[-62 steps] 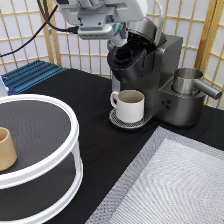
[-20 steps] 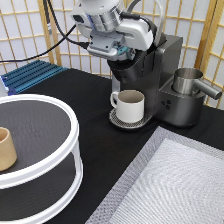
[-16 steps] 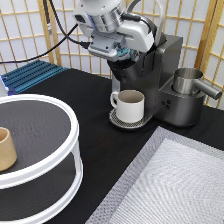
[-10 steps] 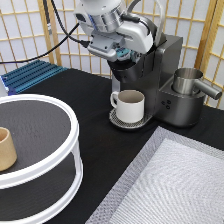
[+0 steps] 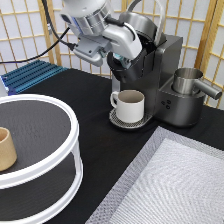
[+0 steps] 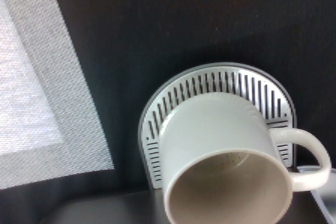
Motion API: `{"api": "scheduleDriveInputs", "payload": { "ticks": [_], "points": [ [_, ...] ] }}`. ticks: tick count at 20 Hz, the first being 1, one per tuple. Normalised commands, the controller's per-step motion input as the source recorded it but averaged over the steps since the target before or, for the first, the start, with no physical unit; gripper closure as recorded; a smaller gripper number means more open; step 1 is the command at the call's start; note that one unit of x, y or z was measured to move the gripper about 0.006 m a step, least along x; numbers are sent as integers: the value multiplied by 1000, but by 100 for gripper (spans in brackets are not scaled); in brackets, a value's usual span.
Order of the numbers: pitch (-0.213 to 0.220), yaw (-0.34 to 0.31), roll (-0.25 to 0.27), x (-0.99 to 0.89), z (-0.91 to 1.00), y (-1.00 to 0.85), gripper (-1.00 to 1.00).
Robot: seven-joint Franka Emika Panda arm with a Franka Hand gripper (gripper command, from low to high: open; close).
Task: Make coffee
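My gripper is at the front of the black coffee machine, low against its brew head, under the raised lid. A small bluish patch shows at the gripper's tip; I cannot tell whether it is the coffee pod. Right below stands a cream mug with its handle toward the exterior view's left, upright on the round slotted drip tray. The wrist view looks down on the mug, which is empty, and on the drip tray.
A metal pitcher sits on the machine's right side. A white round two-tier rack at the left holds a tan handleless cup. A grey woven mat covers the bottom right. A blue ribbed tray lies at the back left.
Over three seconds the gripper has come down and slightly right, from above the machine to its brew head. In the last second it has moved and opened. The mug has not moved.
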Motion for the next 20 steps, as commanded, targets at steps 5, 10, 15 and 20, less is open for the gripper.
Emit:
{"api": "scheduleDriveInputs", "payload": {
  "ticks": [5,10,15,20],
  "points": [
    [-19,0,4,-105,981,874,-100],
    [2,0,0,55,1000,962,-100],
    [12,-31,-81,241,966,959,-100],
    [32,-114,-147,363,307,496,-100]
  ]
}}
